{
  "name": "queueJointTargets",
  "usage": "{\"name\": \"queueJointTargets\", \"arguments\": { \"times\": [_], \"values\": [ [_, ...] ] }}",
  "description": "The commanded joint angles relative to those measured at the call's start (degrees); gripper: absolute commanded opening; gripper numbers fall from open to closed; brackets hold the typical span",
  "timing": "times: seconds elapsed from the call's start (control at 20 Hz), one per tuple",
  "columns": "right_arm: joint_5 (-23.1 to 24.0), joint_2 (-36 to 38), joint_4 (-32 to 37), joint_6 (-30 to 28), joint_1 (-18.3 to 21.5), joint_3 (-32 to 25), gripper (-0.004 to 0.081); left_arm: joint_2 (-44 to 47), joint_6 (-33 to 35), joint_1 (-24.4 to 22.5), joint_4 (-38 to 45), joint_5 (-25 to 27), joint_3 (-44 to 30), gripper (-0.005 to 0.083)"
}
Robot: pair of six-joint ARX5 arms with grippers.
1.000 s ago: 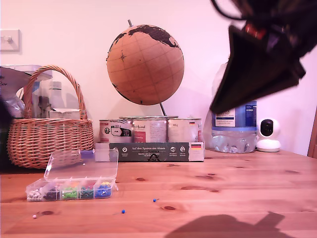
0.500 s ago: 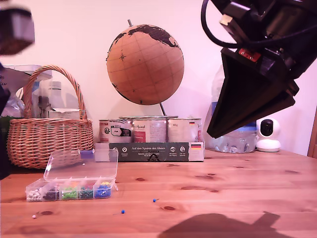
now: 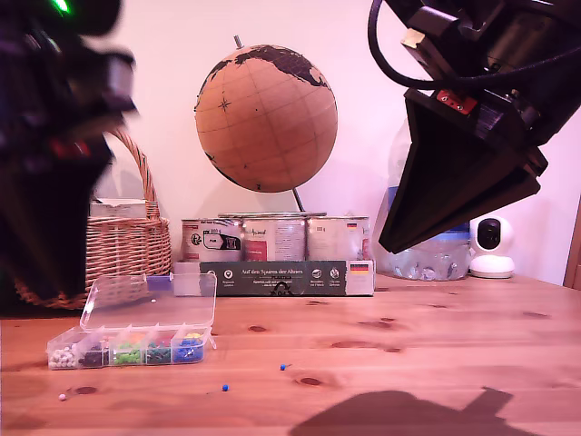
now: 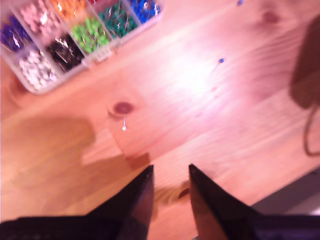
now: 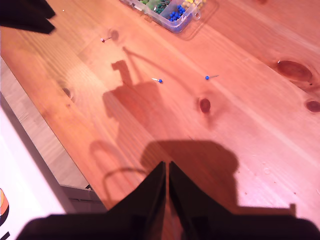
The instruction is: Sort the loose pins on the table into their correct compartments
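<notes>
The first gripper (image 4: 170, 175) hangs above the table (image 4: 210, 125) with a narrow gap between its dark fingers, nothing held. The pale-headed pin (image 4: 124, 128) lies just ahead of it beside a dark knot (image 4: 123, 107), and farther on the clear compartment box (image 4: 70, 40) shows white, black, green and blue pins in its sections.

The second gripper (image 5: 166, 172) is high over the pine top, its fingers pressed together – empty. Two blue pins (image 5: 160, 80) lie well ahead of it, near each other, and beyond them the box's blue section (image 5: 176, 14).

In the exterior view the white pin (image 3: 62, 397) sits at the exterior view's left, the blue pins (image 3: 225, 388) toward the middle – all loose on the wood. Behind the box (image 3: 136, 341) stand a wicker basket (image 3: 127, 241), tins (image 3: 272, 238) and a cork globe (image 3: 266, 118).
</notes>
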State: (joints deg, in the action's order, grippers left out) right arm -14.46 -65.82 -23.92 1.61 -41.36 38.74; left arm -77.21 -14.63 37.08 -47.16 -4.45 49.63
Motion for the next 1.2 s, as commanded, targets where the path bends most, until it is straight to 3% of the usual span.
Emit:
{"name": "queueJointTargets", "arguments": {
  "times": [0.0, 0.25, 0.75, 1.15],
  "values": [
    [-0.1, -0.4, 0.5, -0.2, -0.3, 0.0, -0.0012, -2.4, -1.1, -0.1, -0.4, 0.1, 0.1, 0.0239],
    [-0.2, -0.4, 0.5, -0.2, -0.3, 0.0, -0.0012, -5.4, -1.9, -0.1, 1.8, 3.7, 0.1, 0.0239],
    [-0.1, -0.4, 0.5, -0.2, -0.3, 0.0, -0.0012, -12.3, -0.5, -1.5, 7.3, 3.9, 0.1, 0.0239],
    [-0.1, -0.4, 0.4, -0.2, -0.3, 0.0, -0.0012, -12.8, 1.7, -4.5, 8.4, 4.0, 0.1, 0.0239]
  ]
}}
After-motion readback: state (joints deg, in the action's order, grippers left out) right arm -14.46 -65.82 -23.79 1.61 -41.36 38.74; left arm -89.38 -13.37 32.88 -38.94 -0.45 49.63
